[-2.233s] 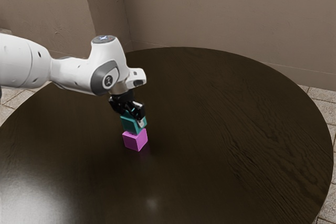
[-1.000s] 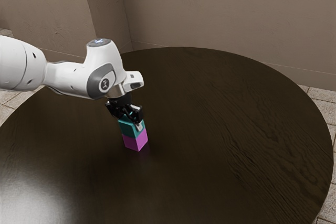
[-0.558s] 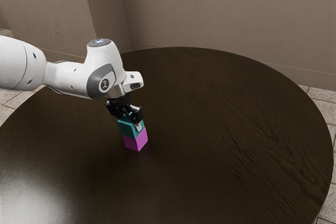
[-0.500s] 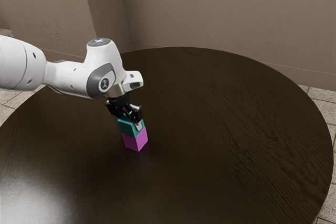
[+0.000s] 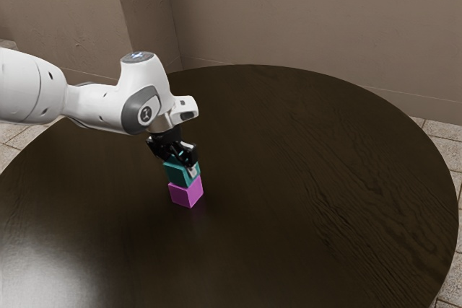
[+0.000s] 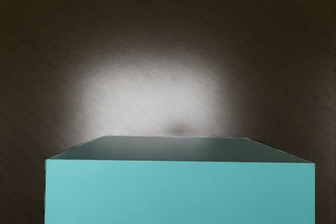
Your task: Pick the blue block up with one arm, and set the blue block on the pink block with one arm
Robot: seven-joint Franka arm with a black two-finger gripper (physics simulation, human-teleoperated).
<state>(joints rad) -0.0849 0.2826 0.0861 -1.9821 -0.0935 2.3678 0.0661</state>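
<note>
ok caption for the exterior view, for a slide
Hand at the blue block, stacked on the pink block on a dark round table.

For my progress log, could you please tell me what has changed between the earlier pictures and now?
The arm came down a little and the gripper lowered the blue block onto the pink block, where it now rests. Whether it has been let go I cannot tell. The pink block and the table stayed as they were.
</note>
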